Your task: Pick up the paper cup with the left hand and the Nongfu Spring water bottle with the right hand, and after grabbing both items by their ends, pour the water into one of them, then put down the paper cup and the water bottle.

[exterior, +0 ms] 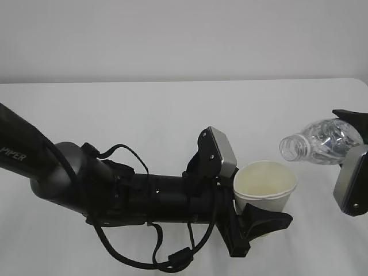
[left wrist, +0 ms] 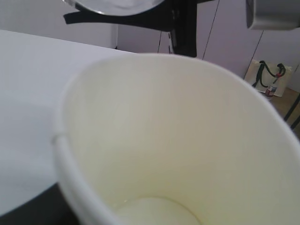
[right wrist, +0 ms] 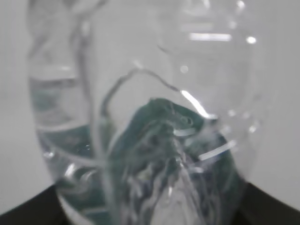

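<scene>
Already lifted: left gripper [exterior: 261,221] clamped on cup [exterior: 265,185], frame centre-right. Right gripper [exterior: 353,155] clamped on bottle [exterior: 322,142] at right edge; bottle nearly horizontal, mouth pointing left, just above-right of cup rim.

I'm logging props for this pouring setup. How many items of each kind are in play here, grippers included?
Paper cup: 1
Water bottle: 1
Gripper: 2, the left gripper holding the cup and the right gripper holding the tilted bottle
Total: 4
</scene>
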Motion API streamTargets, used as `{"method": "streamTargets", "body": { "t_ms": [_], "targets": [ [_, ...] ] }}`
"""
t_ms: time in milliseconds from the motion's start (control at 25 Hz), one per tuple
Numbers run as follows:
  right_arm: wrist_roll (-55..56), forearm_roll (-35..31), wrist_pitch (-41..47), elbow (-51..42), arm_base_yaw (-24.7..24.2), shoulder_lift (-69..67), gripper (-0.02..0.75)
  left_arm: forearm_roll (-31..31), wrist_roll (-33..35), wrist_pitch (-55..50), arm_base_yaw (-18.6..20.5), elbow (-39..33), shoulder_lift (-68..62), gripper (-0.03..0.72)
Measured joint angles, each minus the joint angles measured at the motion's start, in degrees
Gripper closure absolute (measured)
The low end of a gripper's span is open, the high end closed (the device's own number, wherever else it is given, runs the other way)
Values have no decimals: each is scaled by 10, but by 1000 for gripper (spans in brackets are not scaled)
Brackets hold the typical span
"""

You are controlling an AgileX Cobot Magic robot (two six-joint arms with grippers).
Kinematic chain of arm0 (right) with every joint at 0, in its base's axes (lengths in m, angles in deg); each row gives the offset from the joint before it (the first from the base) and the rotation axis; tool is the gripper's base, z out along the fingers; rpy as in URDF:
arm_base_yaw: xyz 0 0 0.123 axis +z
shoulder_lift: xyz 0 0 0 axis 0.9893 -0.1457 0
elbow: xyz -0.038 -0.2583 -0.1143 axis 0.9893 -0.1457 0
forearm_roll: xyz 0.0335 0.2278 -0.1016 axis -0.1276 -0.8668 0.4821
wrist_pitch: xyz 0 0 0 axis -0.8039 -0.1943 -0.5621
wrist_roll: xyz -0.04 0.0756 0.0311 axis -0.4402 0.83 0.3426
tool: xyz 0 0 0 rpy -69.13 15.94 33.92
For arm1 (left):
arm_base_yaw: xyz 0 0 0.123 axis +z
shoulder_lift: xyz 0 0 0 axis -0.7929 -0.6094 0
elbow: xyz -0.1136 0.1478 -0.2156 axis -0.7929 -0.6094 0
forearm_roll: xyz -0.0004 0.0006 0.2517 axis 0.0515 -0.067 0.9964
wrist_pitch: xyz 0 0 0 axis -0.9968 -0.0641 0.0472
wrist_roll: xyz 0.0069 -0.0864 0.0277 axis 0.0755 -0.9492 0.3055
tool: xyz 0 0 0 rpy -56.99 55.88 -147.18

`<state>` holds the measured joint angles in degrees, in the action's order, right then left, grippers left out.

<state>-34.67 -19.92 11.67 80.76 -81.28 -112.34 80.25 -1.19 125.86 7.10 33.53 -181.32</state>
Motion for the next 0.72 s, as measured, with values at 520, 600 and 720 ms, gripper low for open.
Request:
{"method": "streamTargets", "body": {
  "t_ms": [520,600,720],
  "targets": [
    [-15,1,-1,4,0,0,311,-4,0,0,0,0,0,242],
    [-15,1,-1,5,0,0,311,-4,0,0,0,0,0,242],
    [-15,2,-1,5,0,0,311,-5,0,0,0,0,0,242]
  ]
}}
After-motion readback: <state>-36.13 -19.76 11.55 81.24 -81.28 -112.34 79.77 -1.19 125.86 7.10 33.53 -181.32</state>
